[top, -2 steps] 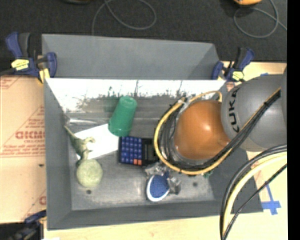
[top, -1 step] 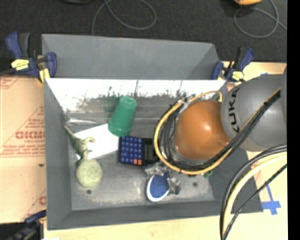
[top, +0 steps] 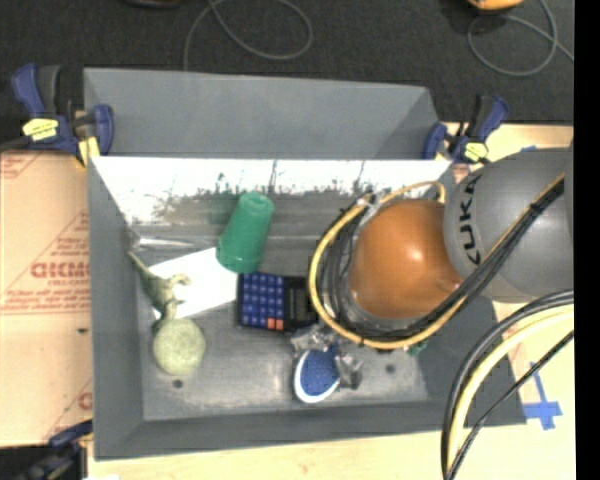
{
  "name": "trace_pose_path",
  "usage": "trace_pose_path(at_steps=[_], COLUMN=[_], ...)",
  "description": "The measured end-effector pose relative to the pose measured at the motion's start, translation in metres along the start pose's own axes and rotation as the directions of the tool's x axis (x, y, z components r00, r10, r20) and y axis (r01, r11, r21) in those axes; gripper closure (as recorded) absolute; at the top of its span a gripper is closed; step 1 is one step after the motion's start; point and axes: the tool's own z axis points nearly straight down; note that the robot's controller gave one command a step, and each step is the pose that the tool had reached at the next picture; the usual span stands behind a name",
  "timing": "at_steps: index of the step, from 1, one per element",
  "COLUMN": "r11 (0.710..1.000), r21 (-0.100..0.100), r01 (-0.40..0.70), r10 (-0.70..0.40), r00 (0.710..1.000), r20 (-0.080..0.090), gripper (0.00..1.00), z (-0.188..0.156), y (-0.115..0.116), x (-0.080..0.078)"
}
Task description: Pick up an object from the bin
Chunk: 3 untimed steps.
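Hovering hand over blue oval object

Arm comes in from the right, its orange cover filling the right half of the bin. The hand sits at lower middle, right over a small blue-and-white oval thing. Blue-keyed calculator is just up-left of it. Green cup lies tipped over at upper middle, with a pale green ball and a dinosaur toy on the left.

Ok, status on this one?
Hand low at bin front, over small blue oval thing with white rim. Dark blue-keyed calculator close alongside.
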Motion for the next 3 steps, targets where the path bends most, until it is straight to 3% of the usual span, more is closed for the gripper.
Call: trace_pose_path(at_steps=[3], r11=[1.000], r21=[0.000], r01=[-0.003], r10=[0.003], r00=[1.000], r20=[0.000], gripper=[1.00], z=[-0.026], y=[0.000], x=[0.000])
